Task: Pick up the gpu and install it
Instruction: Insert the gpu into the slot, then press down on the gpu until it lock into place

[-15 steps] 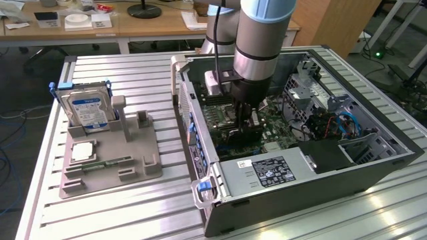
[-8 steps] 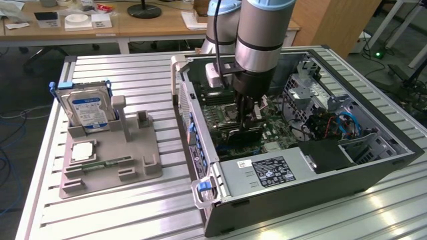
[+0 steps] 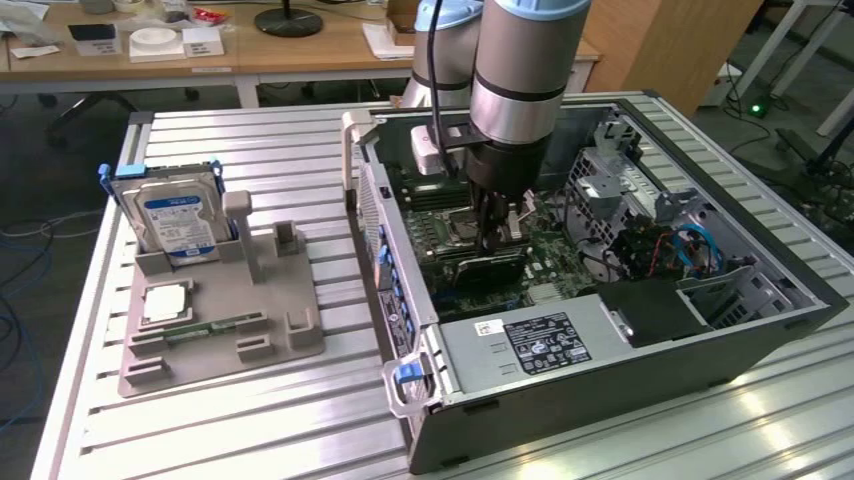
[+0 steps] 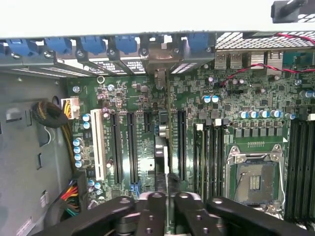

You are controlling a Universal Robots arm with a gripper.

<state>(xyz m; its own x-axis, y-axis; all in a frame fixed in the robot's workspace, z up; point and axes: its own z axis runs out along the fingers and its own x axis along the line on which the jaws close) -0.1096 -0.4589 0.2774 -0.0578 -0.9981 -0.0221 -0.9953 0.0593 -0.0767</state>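
The computer case (image 3: 747, 340) lies open on the table with its green motherboard (image 4: 123, 103) facing up. My gripper (image 3: 501, 238) reaches straight down into it. The gpu (image 3: 483, 268), a thin dark card, stands on edge on the motherboard directly below the fingers. In the wrist view the gpu (image 4: 162, 147) appears edge-on, running from the case's rear slot openings toward my gripper (image 4: 170, 197) among the long expansion slots. The black fingers (image 4: 156, 200) stand close together on either side of the card's upper edge, not yet shut on it.
A grey holder tray (image 3: 220, 350) on the exterior view's left carries a silver hard drive (image 3: 174, 218), a square chip (image 3: 166, 302) and a green memory stick (image 3: 214, 327). Inside the case are the processor socket (image 4: 255, 182), cable bundles (image 4: 49, 115) and a power supply (image 3: 534, 345).
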